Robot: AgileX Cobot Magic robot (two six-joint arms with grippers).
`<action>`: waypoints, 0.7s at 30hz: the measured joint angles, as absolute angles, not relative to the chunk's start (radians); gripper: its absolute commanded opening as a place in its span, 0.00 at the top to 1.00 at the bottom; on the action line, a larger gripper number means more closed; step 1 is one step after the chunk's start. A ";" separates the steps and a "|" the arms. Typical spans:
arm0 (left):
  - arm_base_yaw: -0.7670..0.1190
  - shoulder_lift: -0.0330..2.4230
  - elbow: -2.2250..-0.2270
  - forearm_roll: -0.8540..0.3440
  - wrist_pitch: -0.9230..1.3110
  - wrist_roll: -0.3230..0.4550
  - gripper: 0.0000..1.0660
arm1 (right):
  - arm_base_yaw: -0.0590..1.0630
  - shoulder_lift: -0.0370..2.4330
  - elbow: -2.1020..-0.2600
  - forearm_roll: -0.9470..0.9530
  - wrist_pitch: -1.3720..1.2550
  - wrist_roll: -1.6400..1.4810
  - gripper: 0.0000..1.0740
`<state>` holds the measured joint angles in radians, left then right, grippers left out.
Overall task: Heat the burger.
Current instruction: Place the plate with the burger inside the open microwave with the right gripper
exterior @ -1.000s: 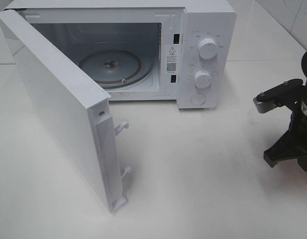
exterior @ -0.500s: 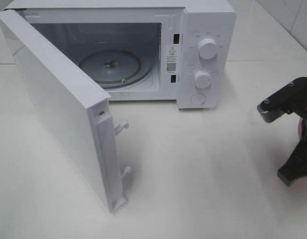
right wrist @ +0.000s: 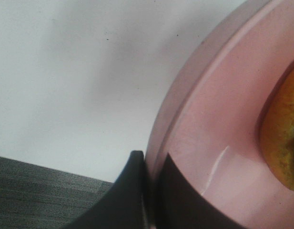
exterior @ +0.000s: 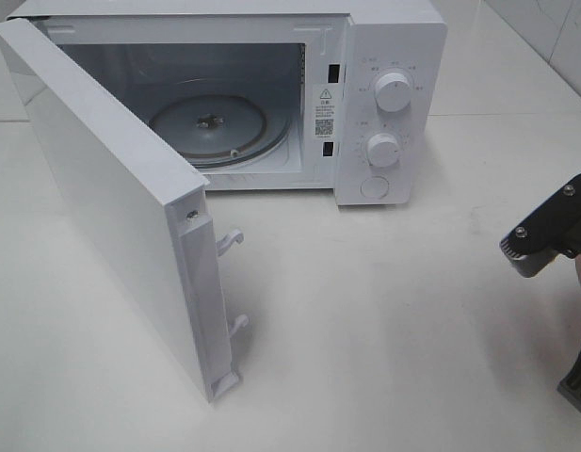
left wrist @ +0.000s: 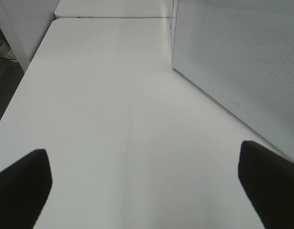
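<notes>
We logged: right hand (right wrist: pixel 151 160) clenched on pink round plate (right wrist: pixel 218 119) rim | shiny golden-brown bunned burger (right wrist: pixel 282 138) just beyond its fingertips, on plate | left hand (left wrist: pixel 144 183) released, empty, no burger near.

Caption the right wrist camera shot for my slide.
Right gripper clamped on the rim of the pink plate, with the burger partly in view.
</notes>
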<state>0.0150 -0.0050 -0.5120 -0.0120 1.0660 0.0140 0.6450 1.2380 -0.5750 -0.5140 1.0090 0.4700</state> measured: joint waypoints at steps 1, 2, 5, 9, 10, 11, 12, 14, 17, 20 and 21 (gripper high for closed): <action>0.015 -0.005 -0.512 -0.012 1.066 0.014 0.04 | 0.658 1.231 -0.575 -0.514 1.015 0.470 1.00; 0.015 -0.005 -0.512 -0.012 1.066 0.014 0.04 | 0.658 1.231 -0.575 -0.514 1.015 0.470 1.00; 0.015 -0.005 -0.512 -0.012 1.066 0.014 0.04 | 0.704 1.216 -0.575 -0.515 1.033 0.469 1.00; 0.015 -0.005 -0.512 -0.012 1.066 0.014 0.04 | 0.741 1.205 -0.575 -0.515 1.042 0.468 1.00; 0.015 -0.005 -0.512 -0.012 1.066 0.014 0.04 | 0.766 1.201 -0.575 -0.517 1.049 0.465 1.00; 0.015 -0.005 -0.512 -0.012 1.066 0.014 0.04 | 0.766 1.201 -0.575 -0.517 1.049 0.465 1.00; 0.015 -0.005 -0.512 -0.012 1.066 0.014 0.04 | 0.796 1.197 -0.575 -0.518 1.053 0.460 1.00; 0.015 -0.005 -0.512 -0.012 1.066 0.014 0.04 | 0.812 1.196 -0.575 -0.519 1.057 0.457 1.00; 0.015 -0.005 -0.512 -0.012 1.066 0.014 0.04 | 0.863 1.196 -0.575 -0.522 1.065 0.444 1.00; 0.015 -0.005 -0.512 -0.012 1.066 0.014 0.04 | 0.899 1.196 -0.575 -0.522 1.066 0.443 1.00; 0.015 -0.005 -0.512 -0.012 1.066 0.014 0.04 | 0.923 1.196 -0.575 -0.522 1.067 0.442 1.00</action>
